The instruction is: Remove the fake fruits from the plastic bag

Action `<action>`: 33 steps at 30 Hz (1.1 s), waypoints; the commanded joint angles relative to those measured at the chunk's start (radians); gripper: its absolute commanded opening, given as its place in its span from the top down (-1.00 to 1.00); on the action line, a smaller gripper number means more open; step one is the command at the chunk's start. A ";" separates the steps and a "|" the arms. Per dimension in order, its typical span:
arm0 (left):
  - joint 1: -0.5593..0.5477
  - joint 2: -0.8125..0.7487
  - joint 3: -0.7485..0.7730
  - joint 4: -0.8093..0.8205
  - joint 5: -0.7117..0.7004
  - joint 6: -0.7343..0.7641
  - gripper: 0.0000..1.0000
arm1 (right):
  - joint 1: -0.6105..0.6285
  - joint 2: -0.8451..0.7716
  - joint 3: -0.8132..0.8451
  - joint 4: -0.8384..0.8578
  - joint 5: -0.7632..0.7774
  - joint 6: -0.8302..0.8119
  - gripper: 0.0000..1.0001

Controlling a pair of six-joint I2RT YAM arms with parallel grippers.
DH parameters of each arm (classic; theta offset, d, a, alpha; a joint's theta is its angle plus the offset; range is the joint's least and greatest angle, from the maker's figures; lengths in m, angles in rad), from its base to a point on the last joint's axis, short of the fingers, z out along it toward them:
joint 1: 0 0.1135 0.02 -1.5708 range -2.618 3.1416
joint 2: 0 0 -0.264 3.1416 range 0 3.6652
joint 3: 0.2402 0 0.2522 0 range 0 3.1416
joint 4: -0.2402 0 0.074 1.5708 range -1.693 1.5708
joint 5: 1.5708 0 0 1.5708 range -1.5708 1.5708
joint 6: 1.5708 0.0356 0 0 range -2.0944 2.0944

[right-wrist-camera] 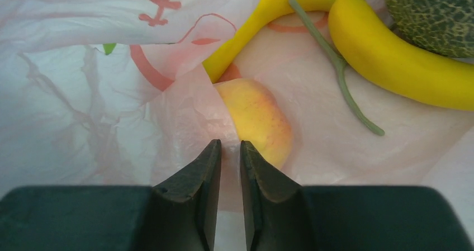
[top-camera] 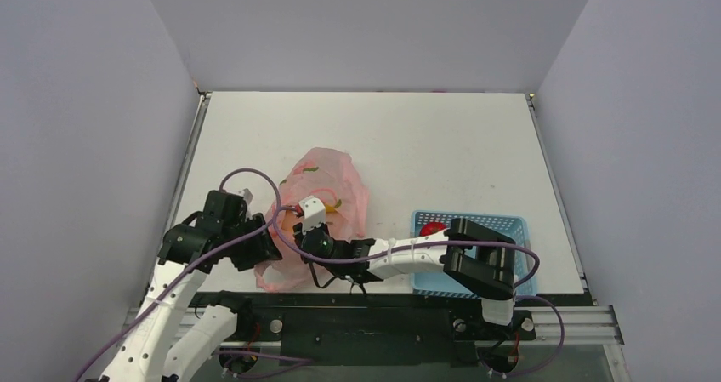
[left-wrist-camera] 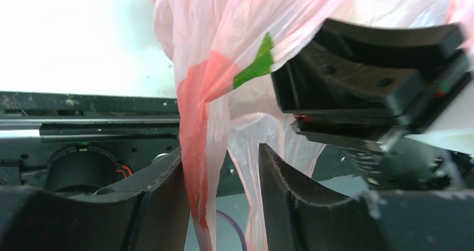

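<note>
Blue perforated basket (top-camera: 510,222) sits on the white bench (top-camera: 425,144), at its near right corner. Faint scuffs on the bench left of and beyond the basket. Black rail (top-camera: 374,324) runs just in front of the basket. Grey walls (top-camera: 85,101) stand behind and to both sides of it.

Pink plastic bag (left-wrist-camera: 223,89) hanging btwn parted fingers (left-wrist-camera: 162,206) of L tool (left-wrist-camera: 221,153), R arm's black housing (left-wrist-camera: 369,77) upper rt

The plastic bag (right-wrist-camera: 84,94) is see-through pink with red and green prints. The bananas (right-wrist-camera: 391,61) are bright yellow. The peach (right-wrist-camera: 260,119) is orange-pink. The melon (right-wrist-camera: 436,10), upper right, is grey-green with a net pattern. The basket (top-camera: 502,225) is blue, and the round fruit (top-camera: 432,227) is red.
</note>
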 commanded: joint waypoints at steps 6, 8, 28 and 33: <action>0.001 0.195 0.046 0.184 -0.170 -0.113 0.09 | 0.007 0.019 -0.152 0.082 0.091 0.019 0.54; 0.009 0.239 -0.021 0.254 -0.191 -0.166 0.07 | 0.011 0.004 -0.182 0.116 0.091 0.012 0.53; 0.017 0.162 -0.450 0.744 -0.067 -0.390 -0.02 | 0.030 0.014 -0.320 0.333 -0.055 0.039 0.56; 0.012 -0.054 -0.504 0.743 0.080 -0.415 -0.02 | -0.033 -0.038 -0.350 0.369 -0.246 0.089 0.49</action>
